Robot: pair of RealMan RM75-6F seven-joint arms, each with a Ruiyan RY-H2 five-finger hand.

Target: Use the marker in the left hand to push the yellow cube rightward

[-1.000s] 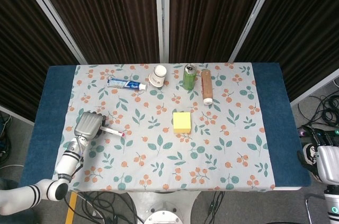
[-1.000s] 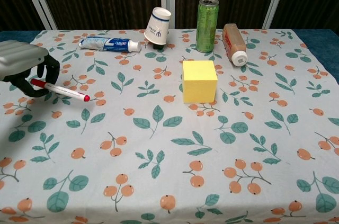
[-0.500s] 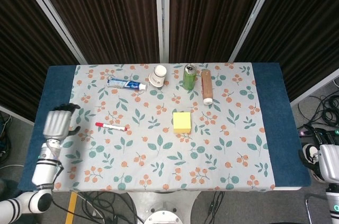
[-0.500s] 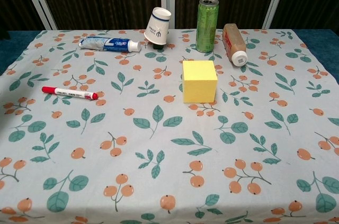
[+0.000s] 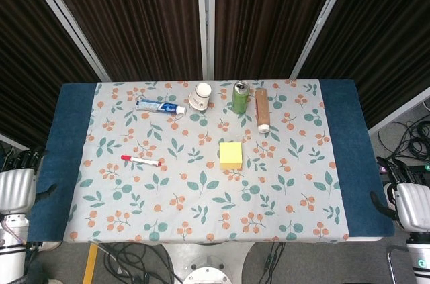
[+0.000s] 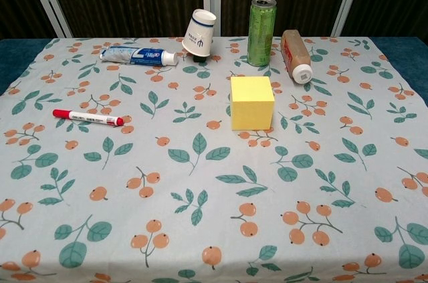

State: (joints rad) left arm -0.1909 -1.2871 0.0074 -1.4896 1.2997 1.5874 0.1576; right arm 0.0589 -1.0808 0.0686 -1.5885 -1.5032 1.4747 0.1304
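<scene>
The yellow cube (image 5: pixel 231 155) (image 6: pixel 251 102) stands near the middle of the floral cloth. The red-and-white marker (image 5: pixel 140 160) (image 6: pixel 88 118) lies flat on the cloth well to the cube's left, with nothing touching it. My left hand (image 5: pixel 17 188) is off the table's left edge, higher than the table top, and holds nothing. My right hand (image 5: pixel 410 203) is off the table's right edge, also empty. The chest view shows neither hand.
Along the far side lie a toothpaste tube (image 5: pixel 160 106) (image 6: pixel 139 56), a tipped paper cup (image 5: pixel 200 96) (image 6: pixel 199 33), an upright green can (image 5: pixel 240 97) (image 6: pixel 261 23) and a brown bottle on its side (image 5: pixel 262 109) (image 6: pixel 296 55). Cables lie on the floor.
My left hand let go of the marker, which now lies on the cloth. The hand then drew back leftward and up, off the table. The cube has not moved.
</scene>
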